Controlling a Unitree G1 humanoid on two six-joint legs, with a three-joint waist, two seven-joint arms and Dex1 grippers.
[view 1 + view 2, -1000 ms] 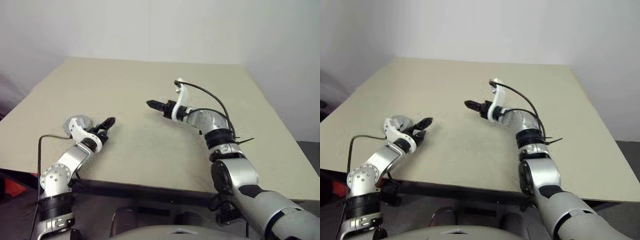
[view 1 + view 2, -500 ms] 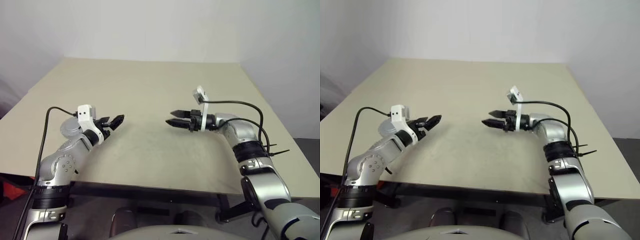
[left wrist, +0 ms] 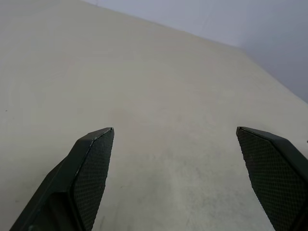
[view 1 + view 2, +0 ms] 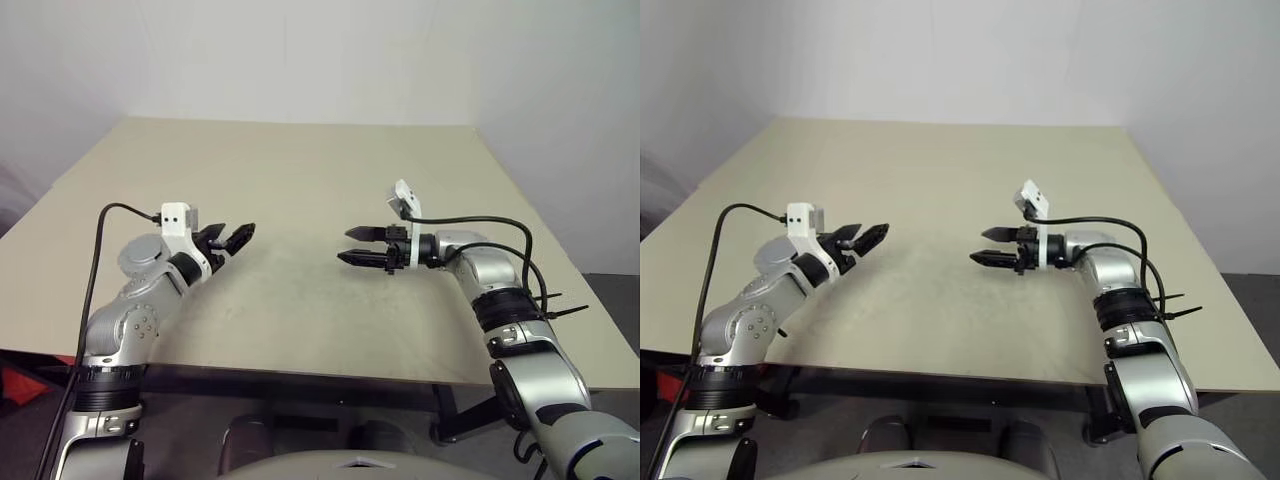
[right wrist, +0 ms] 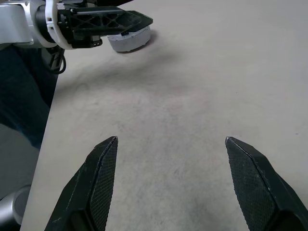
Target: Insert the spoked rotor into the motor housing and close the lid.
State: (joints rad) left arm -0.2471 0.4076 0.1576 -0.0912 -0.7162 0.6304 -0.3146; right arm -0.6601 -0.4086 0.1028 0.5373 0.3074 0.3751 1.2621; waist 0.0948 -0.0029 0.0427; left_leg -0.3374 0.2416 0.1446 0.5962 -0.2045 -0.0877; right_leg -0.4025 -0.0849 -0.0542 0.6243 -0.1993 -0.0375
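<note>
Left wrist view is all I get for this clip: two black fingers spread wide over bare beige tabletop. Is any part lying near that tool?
Observer: Yes. The right wrist view shows a pale grey round part, possibly the lid, lying on the table near its edge, partly hidden behind the left tool. I cannot tell whether they touch.
Operator: Where is the other arm?
Observer: The right tool points toward the left tool from across the table, with a gap of bare tabletop between their tips. It is open and holds nothing.
</note>
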